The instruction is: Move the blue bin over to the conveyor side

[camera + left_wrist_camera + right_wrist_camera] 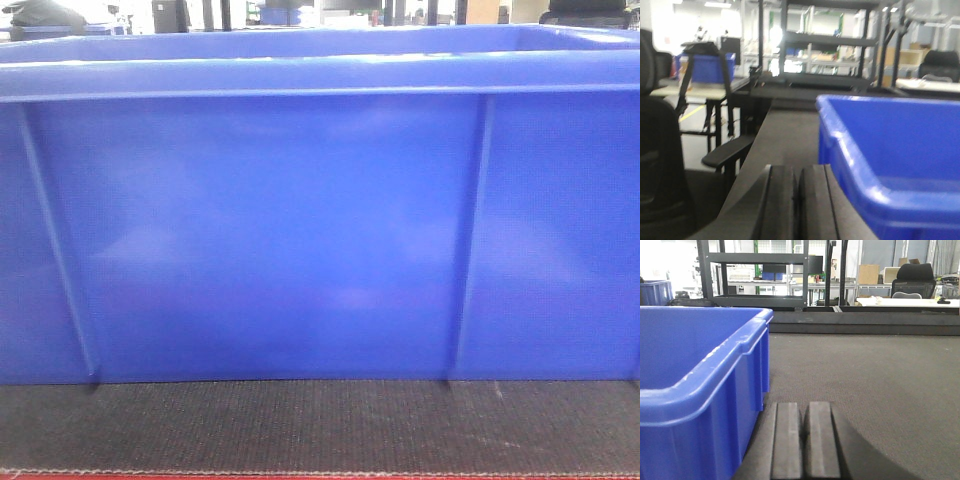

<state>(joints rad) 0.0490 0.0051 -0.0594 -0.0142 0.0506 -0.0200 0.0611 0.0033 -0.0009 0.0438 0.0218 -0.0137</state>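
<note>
The blue bin fills the front view and stands on the dark woven conveyor belt, which has a thin red edge strip at the bottom. In the left wrist view the bin is to the right of my left gripper, which is shut and empty, low over the belt. In the right wrist view the bin is to the left of my right gripper, which is shut and empty just beside the bin's wall, over the belt.
A black office chair armrest and table stand left of the belt. Dark metal shelving stands beyond the belt's far end, with another blue crate on a table and a black chair at the back right.
</note>
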